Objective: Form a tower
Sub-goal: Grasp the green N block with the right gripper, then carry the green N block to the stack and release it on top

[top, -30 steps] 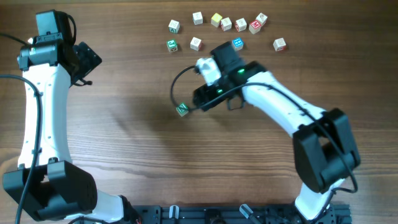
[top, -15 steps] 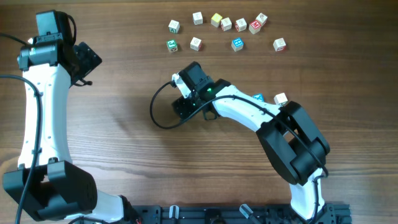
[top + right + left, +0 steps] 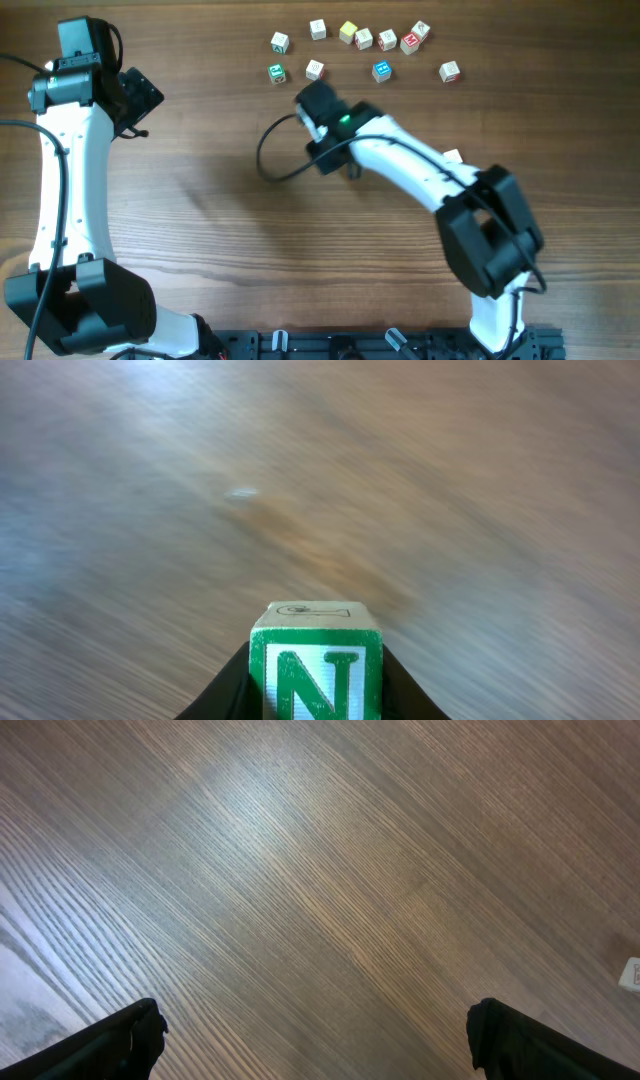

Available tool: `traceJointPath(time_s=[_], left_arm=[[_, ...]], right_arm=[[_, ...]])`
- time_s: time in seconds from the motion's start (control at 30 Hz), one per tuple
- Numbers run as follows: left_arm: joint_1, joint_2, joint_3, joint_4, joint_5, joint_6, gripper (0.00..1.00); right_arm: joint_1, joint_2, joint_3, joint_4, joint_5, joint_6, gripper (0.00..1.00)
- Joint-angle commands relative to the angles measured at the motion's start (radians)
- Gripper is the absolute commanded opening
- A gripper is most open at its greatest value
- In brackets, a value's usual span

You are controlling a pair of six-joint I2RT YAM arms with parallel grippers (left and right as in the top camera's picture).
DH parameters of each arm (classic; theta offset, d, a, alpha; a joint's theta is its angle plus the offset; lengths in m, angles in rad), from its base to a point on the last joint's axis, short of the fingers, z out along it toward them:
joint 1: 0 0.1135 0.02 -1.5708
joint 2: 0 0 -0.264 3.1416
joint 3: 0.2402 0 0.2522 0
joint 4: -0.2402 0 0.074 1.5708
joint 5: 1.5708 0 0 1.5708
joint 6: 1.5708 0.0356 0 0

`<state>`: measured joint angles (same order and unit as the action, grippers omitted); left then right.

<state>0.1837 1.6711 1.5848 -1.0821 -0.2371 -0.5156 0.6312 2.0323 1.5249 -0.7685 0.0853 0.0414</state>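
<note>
A: Green on pale wood, an N on the wooden cube (image 3: 316,660), pinched between the fingers of the right gripper (image 3: 316,700).
B: Wasn't it lying on the table (image 3: 200,210) a second ago?
A: It was. The jaws closed on it and lifted it away from that spot.
B: And the tower?
A: None I can make out. One pale cube (image 3: 452,156) peeks from behind the right forearm, but stacked or single, I can't tell. The loose cubes (image 3: 362,40) keep their row at the far edge.
B: The left gripper (image 3: 318,1040)?
A: Spread wide, empty, well apart.
B: So the carrying has started, I'd judge. The stacking is all ahead.
</note>
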Motion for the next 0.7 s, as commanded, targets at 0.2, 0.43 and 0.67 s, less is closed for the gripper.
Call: traceJointPath(time_s=[0.2, 0.43, 0.67], left_arm=[[0.003, 0.01, -0.008, 0.0, 0.002, -0.017, 1.0], [0.003, 0.01, -0.008, 0.0, 0.002, -0.017, 1.0], [0.003, 0.01, -0.008, 0.0, 0.002, -0.017, 1.0]], right_arm=[[-0.314, -0.053, 0.016, -0.221, -0.011, 0.065, 0.13], [-0.334, -0.142, -0.001, -0.312, -0.01, 0.079, 0.04], [-0.354, -0.565, -0.135, -0.459, 0.017, 0.172, 0.05]])
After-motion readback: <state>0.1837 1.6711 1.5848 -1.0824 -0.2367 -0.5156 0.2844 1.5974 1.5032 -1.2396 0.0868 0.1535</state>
